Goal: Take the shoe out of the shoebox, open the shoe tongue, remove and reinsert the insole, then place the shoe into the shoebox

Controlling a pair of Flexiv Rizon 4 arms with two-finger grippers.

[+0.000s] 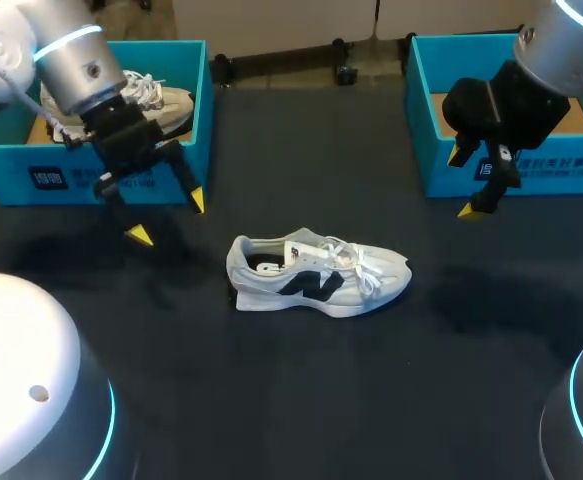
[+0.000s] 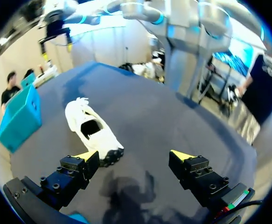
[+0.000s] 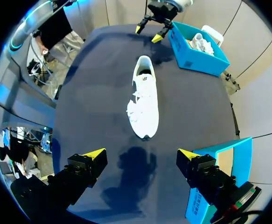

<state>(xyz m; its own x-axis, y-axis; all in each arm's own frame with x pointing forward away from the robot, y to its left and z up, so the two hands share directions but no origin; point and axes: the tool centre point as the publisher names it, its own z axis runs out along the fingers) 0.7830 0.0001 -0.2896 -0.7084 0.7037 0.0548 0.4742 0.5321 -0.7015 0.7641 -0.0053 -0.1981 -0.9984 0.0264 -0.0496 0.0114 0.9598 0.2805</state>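
Head view: a white low-top sneaker with a black side logo (image 1: 316, 275) stands on its sole on the dark bench (image 1: 291, 400), between the two boxes and touching neither, heel towards my left and toe towards my right.
Left box: an open blue cardboard shoebox (image 1: 186, 150) sits at the bench's far left, with a second white lace-up shoe (image 1: 161, 100) lying inside it.
Right box: a matching blue cardboard shoebox (image 1: 426, 140) sits at the far right; the part of its floor that shows is bare brown card.
Left arm: the left hand (image 1: 168, 217) hangs just in front of the left box, near the sneaker's heel, its fingers spread wide with nothing between them.
Right arm: the right hand (image 1: 463, 183) hangs in front of the right box, apart from the toe, its fingers equally wide and empty.
Done so far: the first step looks complete, since the sneaker is out and free on the bench.
Tongue: the laces cross the throat and the tongue seems to lie down, so I judge it unopened.
Insole: the dark opening shows something pale inside; whether that is a seated insole I cannot tell.
Left to do: most likely the tongue, the insole out and back in, then the return to a box.
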